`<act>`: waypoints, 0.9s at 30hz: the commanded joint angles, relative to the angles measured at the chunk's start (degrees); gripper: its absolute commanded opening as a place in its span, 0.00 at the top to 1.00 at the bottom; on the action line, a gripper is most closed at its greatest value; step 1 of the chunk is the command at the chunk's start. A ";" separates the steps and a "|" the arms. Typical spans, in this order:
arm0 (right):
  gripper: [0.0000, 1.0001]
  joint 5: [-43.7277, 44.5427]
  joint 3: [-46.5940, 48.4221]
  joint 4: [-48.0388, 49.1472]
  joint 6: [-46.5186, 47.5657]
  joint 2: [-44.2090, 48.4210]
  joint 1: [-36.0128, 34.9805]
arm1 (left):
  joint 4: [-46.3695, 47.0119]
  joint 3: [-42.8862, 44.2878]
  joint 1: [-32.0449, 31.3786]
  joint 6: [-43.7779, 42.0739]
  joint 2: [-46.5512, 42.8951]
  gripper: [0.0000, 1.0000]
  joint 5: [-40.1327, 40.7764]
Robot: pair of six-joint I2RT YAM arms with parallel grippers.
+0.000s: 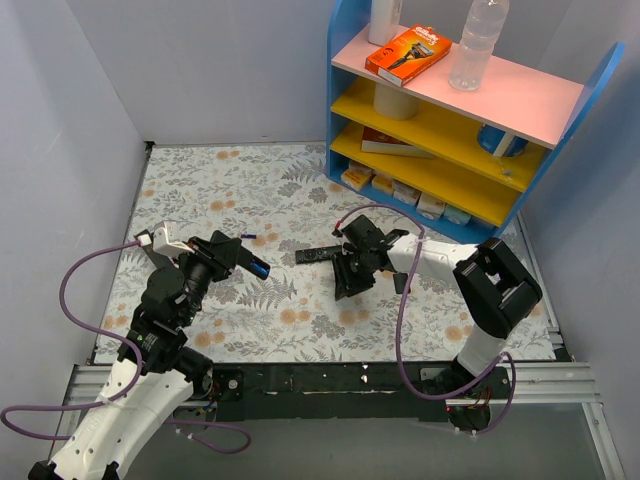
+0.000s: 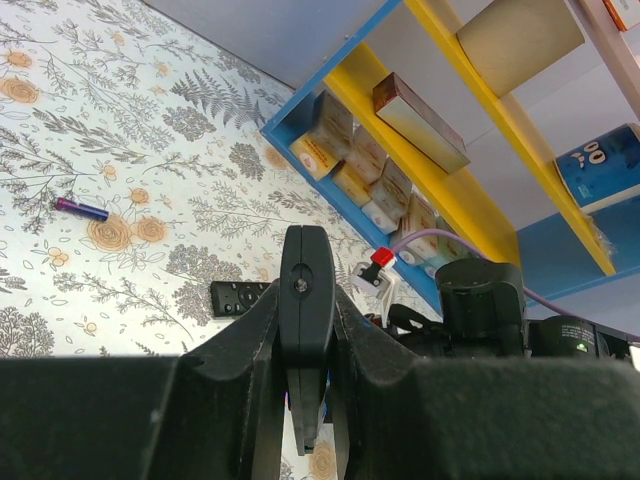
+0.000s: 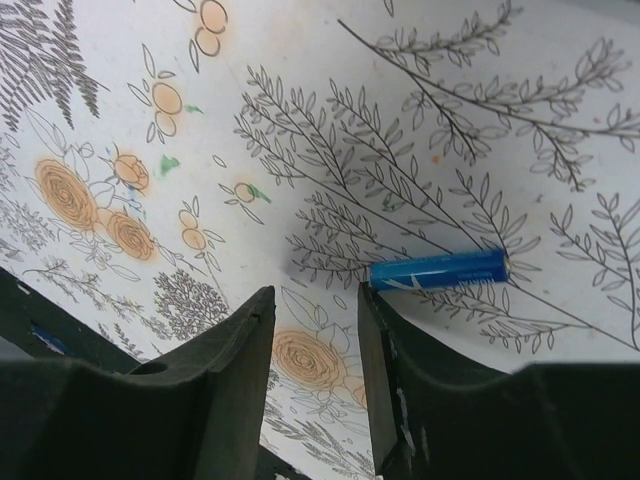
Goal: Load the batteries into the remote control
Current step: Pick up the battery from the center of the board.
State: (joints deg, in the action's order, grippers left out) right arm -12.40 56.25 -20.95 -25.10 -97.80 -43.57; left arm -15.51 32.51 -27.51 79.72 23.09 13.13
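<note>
Judging by its look, the battery [image 3: 437, 270] under the right wrist camera is a light, rigid, smooth-skinned cylinder. It is likely to roll or squirt out of a careless pinch, so the sensible hold is across its middle, pads square to its long axis. It lies flat on the floral cloth [image 3: 480, 120], crosswise to the right gripper [image 3: 313, 290]. Its near end sits just beyond the tip of the finger [image 3: 385, 360] on the right of that view, not between the two. Those fingers stand moderately parted with only cloth in the gap. A second battery [image 2: 80, 208] lies on the cloth well apart from the left gripper [image 2: 306, 335], which is clamped on the remote control [image 2: 305, 270] — the slim black bar stands on end between its fingers. That bar looks stiff, light and smooth, so a firm grip on its long sides suits it. A buttoned remote [image 1: 318, 254] lies on the cloth between the arms.
</note>
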 commanded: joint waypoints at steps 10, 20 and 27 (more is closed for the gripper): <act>0.53 -1.30 7.81 4.34 7.78 -8.90 0.07 | -0.75 2.47 0.00 -1.15 -0.42 1.00 1.55; 0.51 -3.43 14.07 -8.92 39.49 -2.23 0.07 | -0.93 2.56 0.00 -1.15 -1.38 1.00 1.64; 0.52 -0.69 12.75 -14.56 60.95 1.91 0.15 | -0.49 2.38 0.00 -0.53 -1.38 1.00 1.03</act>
State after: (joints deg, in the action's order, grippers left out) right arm -14.72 67.94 -30.72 19.86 -98.37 -43.55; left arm -16.71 32.75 -27.51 79.31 22.11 14.13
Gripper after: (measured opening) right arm 0.489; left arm 0.171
